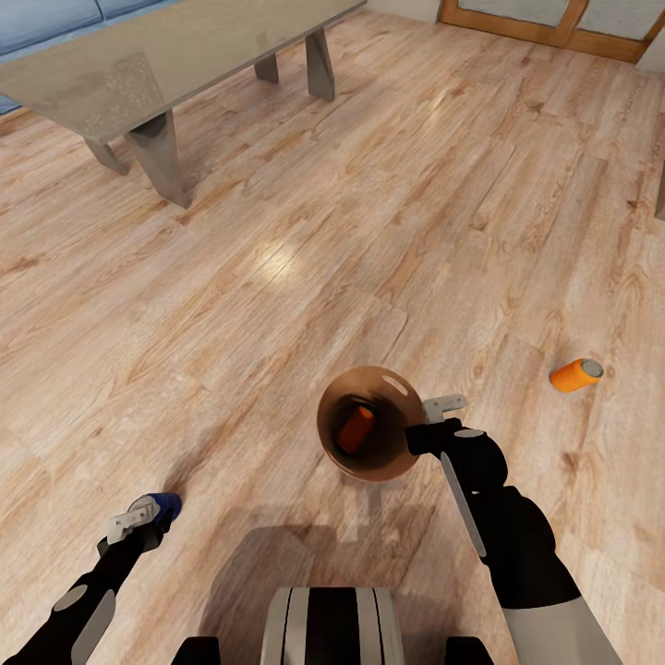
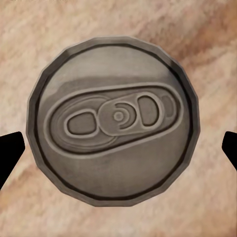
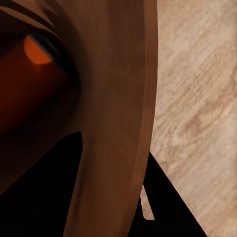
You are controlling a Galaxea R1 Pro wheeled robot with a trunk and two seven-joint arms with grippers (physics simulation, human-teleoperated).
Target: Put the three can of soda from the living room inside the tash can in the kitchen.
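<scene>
Cans number three. One orange can (image 1: 355,427) lies inside the brown-walled trash can (image 1: 392,456), which the right gripper (image 1: 434,420) holds by its rim at about 3 o'clock; in the right wrist view one finger (image 3: 44,187) sits inside the wall (image 3: 116,123) and the other outside, jaws clamped on the rim, with the orange can (image 3: 29,94) down in the bin. A second orange can (image 1: 577,374) stands upright on the plank floor (image 1: 277,305), at 3 o'clock from the bin and well apart from it. The dark blue can (image 1: 166,504) stands on the floor at 8 o'clock from the bin, the left gripper (image 1: 139,519) directly over it. In the left wrist view its silver top (image 2: 113,118) sits between the dark fingertips (image 2: 9,150), jaws apart and not touching it. A glass-topped coffee table (image 1: 139,65) stands at 11 o'clock, far off, before the blue sofa (image 1: 37,18).
</scene>
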